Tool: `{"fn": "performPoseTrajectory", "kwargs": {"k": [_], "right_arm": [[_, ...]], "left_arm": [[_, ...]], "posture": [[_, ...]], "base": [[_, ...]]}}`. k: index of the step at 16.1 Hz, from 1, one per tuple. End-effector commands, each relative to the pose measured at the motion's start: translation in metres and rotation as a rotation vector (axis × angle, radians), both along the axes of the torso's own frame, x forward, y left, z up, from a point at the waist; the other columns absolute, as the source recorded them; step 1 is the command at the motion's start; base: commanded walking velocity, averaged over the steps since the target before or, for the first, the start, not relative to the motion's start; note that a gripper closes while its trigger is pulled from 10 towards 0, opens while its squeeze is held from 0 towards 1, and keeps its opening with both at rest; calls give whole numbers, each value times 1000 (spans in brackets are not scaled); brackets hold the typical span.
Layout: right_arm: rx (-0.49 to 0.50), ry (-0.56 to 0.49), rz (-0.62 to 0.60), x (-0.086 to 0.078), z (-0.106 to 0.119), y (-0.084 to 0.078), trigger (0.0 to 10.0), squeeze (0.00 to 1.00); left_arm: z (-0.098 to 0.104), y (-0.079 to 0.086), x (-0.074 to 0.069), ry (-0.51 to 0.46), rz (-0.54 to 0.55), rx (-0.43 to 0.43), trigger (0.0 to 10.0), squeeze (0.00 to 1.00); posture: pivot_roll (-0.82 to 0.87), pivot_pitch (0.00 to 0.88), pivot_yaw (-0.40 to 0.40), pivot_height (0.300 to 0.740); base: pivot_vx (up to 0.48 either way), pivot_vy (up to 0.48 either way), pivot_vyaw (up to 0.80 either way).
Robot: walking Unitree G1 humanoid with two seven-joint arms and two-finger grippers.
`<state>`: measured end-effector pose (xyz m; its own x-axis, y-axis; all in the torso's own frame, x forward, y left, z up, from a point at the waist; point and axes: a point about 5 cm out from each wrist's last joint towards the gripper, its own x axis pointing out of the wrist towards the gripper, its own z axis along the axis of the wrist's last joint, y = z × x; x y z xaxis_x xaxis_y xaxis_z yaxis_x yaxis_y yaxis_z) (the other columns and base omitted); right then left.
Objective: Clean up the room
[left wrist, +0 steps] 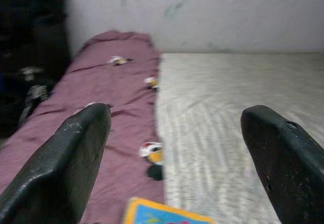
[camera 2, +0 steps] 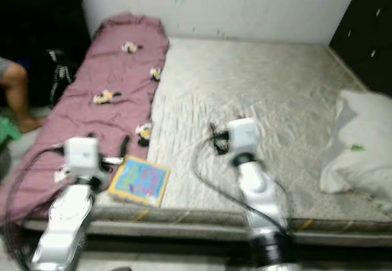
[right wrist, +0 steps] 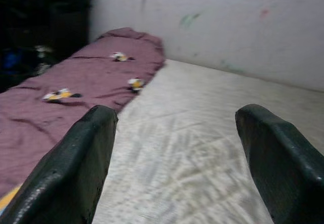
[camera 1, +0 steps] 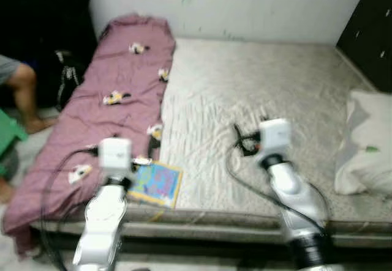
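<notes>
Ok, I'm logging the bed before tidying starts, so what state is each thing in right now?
Left gripper: jaws open, empty, over the near edge by the book.
Right gripper: jaws open, empty, over the mattress.
Book: closed, flat at the mattress's near edge.
Purple blanket: spread along the bed's left side, rumpled.
Pillow: lying at the right edge.
Mattress: bare, wrinkled cover.

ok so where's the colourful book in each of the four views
Left eye view: book at the mattress's front edge, beside the left gripper.
Right eye view: book, same spot.
Left wrist view: its corner at the bottom edge.
Right wrist view: I can't identify it.
Shared landmark: purple blanket.
</notes>
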<state>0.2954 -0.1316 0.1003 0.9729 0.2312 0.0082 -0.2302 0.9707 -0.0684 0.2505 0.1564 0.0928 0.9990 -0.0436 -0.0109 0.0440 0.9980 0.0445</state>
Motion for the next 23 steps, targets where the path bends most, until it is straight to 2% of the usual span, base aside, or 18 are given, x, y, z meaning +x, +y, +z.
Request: {"fn": "performPoseTrajectory", "kwargs": {"k": [1, 6, 16, 23], "right_arm": [[-5, -15, -6, 3, 4, -3, 10000, 0], [-7, -16, -1, 4, 4, -3, 10000, 0], [-15, -8, 7, 2, 3, -3, 10000, 0], [-22, -6, 10, 2, 3, -3, 10000, 0]], "left_arm": [[-1, 0, 1, 10, 28, 32, 10000, 0], [0, -3, 2, 4, 10, 38, 10000, 0], [0, -4, 0, 5, 13, 20, 10000, 0], [-1, -4, 0, 8, 12, 17, 10000, 0]], "posture": [[-52, 0, -50, 740], [-49, 0, -56, 740], [-50, 0, -63, 740], [-53, 0, -62, 740]], "base": [[0, 0, 0], [0, 0, 0], [0, -468, 0], [0, -339, 0]]}}
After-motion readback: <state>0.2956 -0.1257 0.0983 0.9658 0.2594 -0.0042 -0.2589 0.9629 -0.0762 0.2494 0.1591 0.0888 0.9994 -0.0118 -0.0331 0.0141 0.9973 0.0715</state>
